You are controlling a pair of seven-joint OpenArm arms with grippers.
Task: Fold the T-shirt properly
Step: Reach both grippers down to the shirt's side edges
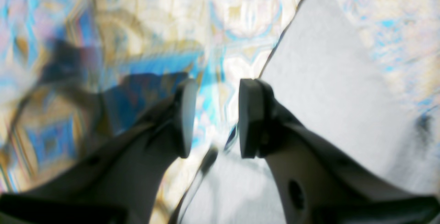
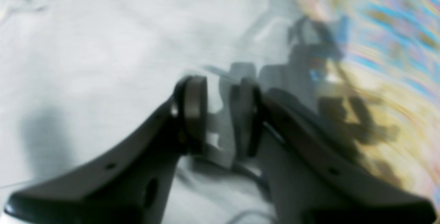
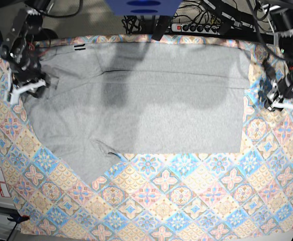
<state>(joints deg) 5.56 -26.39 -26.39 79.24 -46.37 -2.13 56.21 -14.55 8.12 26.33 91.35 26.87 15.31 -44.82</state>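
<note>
Two arms are seen at opposite sides of the counter [image 3: 151, 211], which is covered by a tile-patterned tablecloth [image 3: 186, 191]. The T-shirt [image 3: 151, 105] is spread flat across the far half, plain grey side up. The left fingers [image 1: 213, 117] are held spread above the tablecloth, just beside the shirt's edge. The right fingers [image 2: 220, 114] are held slightly apart over the grey fabric, gripping nothing.

Dark two-fingered left gripper [image 1: 213, 117] on the black left arm [image 3: 287, 75]: jaws parted, nothing between the flat pads [image 1: 248, 117]. Dark right gripper [image 2: 219, 114] on the black right arm [image 3: 23, 50]: narrower gap, seemingly apart, though badly blurred. Both wrists bent downward at opposite sides.
</note>
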